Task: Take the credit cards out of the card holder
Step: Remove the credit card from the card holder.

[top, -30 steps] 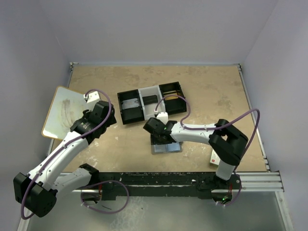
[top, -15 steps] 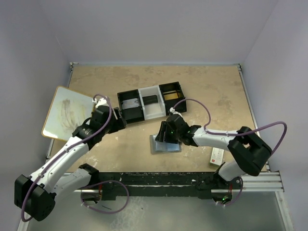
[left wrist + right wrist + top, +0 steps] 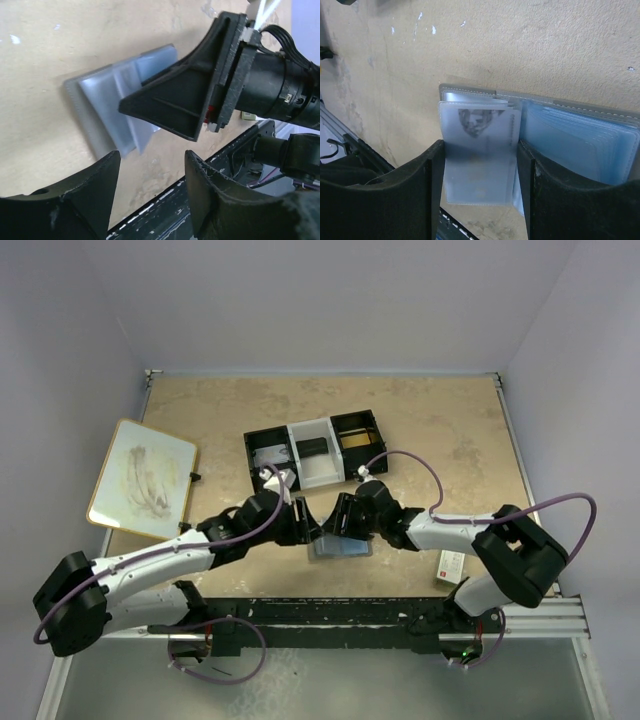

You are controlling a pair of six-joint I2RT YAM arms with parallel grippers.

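The grey card holder point(image 3: 345, 548) lies open near the table's front edge, its blue-grey inside point(image 3: 580, 140) up. My right gripper point(image 3: 481, 170) straddles a clear sleeve point(image 3: 480, 160) of its left panel, with a finger against each side edge. A card with a dark picture point(image 3: 477, 122) shows through that sleeve. In the left wrist view, the card holder point(image 3: 107, 110) has a right finger point(image 3: 170, 105) resting on it. My left gripper point(image 3: 150, 175) hovers open just left of the card holder, with nothing between its fingers. From above, the left gripper point(image 3: 305, 528) and the right gripper point(image 3: 338, 525) nearly meet.
A black-and-white three-compartment tray point(image 3: 248, 455) stands behind the holder. A white board point(image 3: 143, 478) lies at the left edge. A white-and-red small box point(image 3: 450, 565) sits by the right arm. The black front rail point(image 3: 330, 615) runs just below the holder.
My left arm has swung right from beside the white board to the holder's left side, and its jaws have narrowed. The right gripper has stayed over the holder, which slid slightly left.
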